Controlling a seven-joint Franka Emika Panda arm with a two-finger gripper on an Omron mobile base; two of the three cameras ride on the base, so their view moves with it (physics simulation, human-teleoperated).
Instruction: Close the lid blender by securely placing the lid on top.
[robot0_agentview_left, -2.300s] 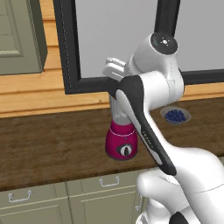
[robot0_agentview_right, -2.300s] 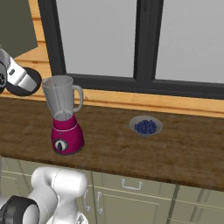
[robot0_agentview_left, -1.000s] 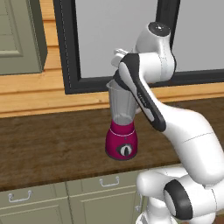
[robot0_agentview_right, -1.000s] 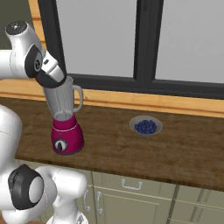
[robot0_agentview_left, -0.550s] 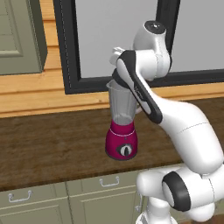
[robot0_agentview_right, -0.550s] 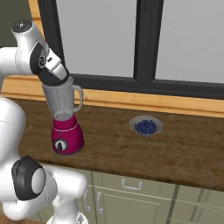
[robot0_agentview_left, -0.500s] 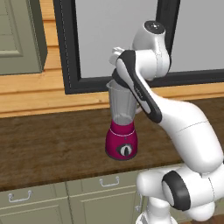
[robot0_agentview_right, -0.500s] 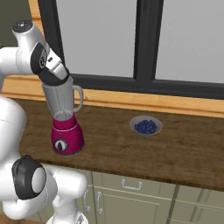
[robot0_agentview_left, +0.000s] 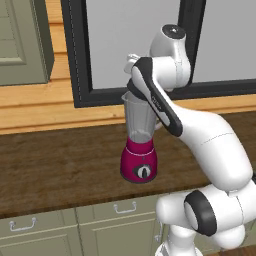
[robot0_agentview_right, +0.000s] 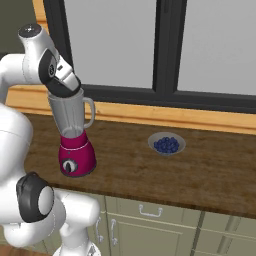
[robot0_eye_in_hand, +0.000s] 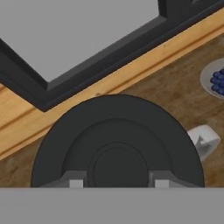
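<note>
Dark wood counter (robot0_agentview_right: 210, 170) over olive-green cabinet doors (robot0_agentview_right: 150, 232) with silver handles. Behind it a light wood sill band (robot0_agentview_left: 45, 107) and a black-framed window (robot0_agentview_right: 165, 50) — flat grey panes. Upper cabinet (robot0_agentview_left: 20, 40) far left.

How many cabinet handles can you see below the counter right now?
5. In the left base view, one handle at lower left and one handle below the blender. In the right base view, one horizontal handle and two vertical handles. Others may be hidden behind the robot.
</note>
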